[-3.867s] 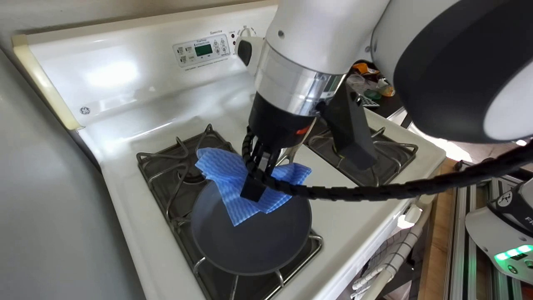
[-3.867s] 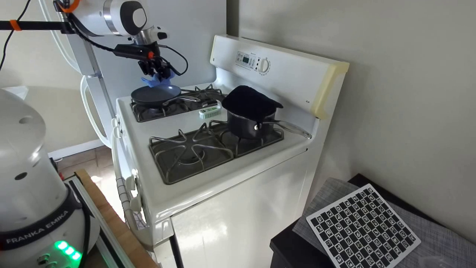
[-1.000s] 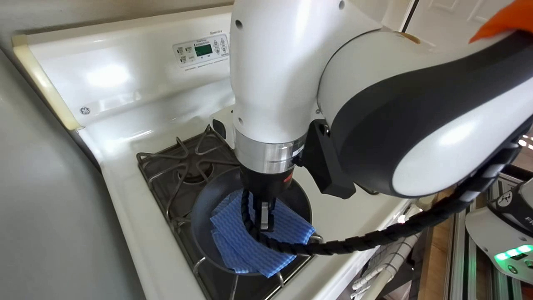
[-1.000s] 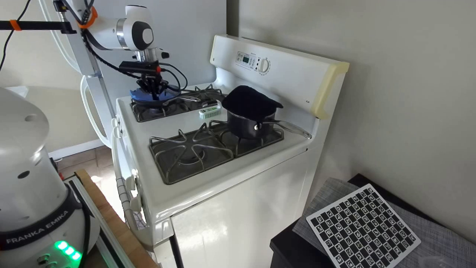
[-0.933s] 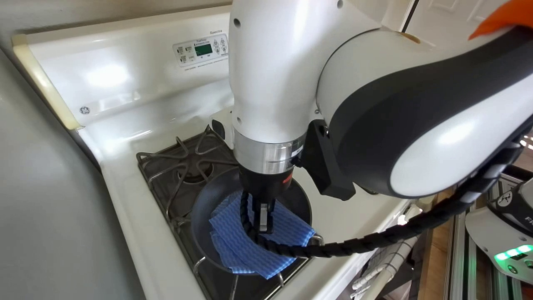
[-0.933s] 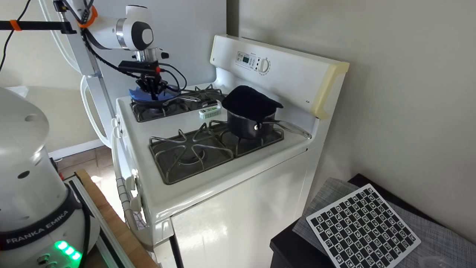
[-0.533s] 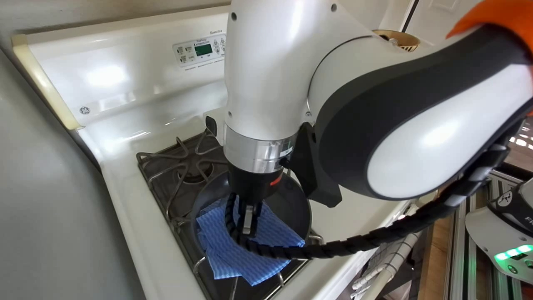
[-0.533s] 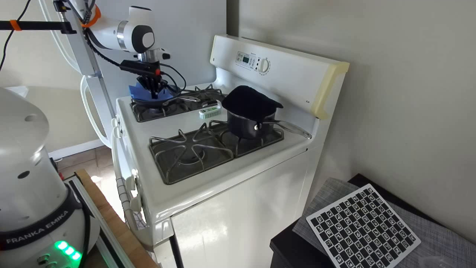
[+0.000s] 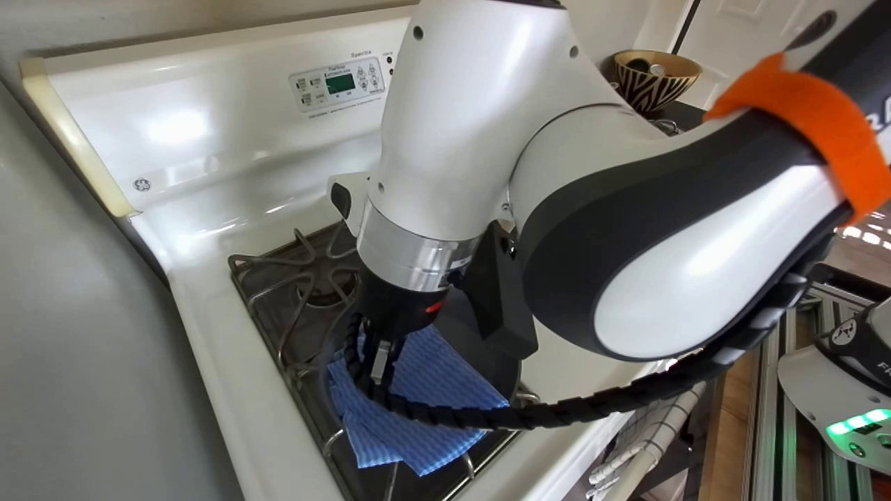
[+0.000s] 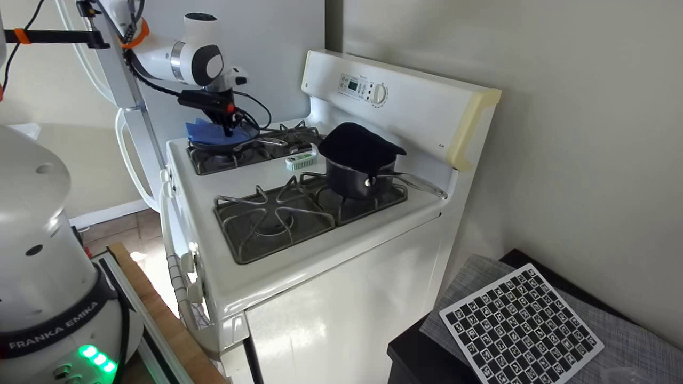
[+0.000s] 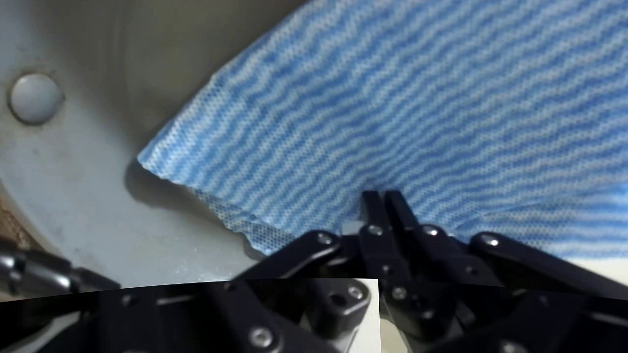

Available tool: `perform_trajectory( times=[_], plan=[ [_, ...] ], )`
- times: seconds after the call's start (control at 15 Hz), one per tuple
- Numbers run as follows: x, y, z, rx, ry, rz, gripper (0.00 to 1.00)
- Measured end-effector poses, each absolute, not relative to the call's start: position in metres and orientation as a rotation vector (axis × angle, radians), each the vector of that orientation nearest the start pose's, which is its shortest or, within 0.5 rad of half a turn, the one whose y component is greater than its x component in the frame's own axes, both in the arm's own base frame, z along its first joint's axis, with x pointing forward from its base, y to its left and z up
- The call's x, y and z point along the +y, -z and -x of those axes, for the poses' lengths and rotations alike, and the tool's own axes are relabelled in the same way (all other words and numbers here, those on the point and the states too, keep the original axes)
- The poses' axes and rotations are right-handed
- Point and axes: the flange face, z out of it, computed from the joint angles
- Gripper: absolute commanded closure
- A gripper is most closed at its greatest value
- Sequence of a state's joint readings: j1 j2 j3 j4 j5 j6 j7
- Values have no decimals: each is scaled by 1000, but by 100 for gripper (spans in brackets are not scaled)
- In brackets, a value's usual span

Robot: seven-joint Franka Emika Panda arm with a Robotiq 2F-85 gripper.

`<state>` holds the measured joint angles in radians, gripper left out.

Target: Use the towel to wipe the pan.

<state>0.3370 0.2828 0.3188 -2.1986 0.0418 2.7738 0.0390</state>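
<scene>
The blue striped towel (image 9: 445, 379) lies spread in the dark grey pan (image 9: 498, 374), and two of its corners overhang the rim. In the wrist view the towel (image 11: 392, 108) is nearly flat below the fingertips, beside bare pan (image 11: 73, 166) with a rivet. My gripper (image 11: 382, 194) is shut, its fingers side by side with a thin dark gap and no cloth seen between them. Whether the tips touch the towel I cannot tell. In both exterior views the gripper (image 9: 379, 379) is tilted over the towel. The pan's handle (image 10: 273, 141) extends toward the stove's other burners.
A smaller dark pot (image 10: 347, 181) with a black cloth (image 10: 357, 144) on it stands on the back burner. A white and green item (image 10: 301, 161) rests between the grates. The fridge (image 9: 90, 313) walls off one side. A thick black cable (image 9: 592, 410) hangs off the arm.
The towel has come down from a lifted drape into the pan and shifted toward the stove's front. During the last half second it stays still while my gripper tilts and slides across it.
</scene>
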Motion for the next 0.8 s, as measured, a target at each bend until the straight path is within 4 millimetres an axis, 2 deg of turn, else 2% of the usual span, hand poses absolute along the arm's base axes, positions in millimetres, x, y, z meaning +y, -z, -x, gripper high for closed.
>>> perform_trajectory(
  times=[0.8],
  plan=[
    [342, -291, -475, -890, 467, 2856, 100]
  ],
)
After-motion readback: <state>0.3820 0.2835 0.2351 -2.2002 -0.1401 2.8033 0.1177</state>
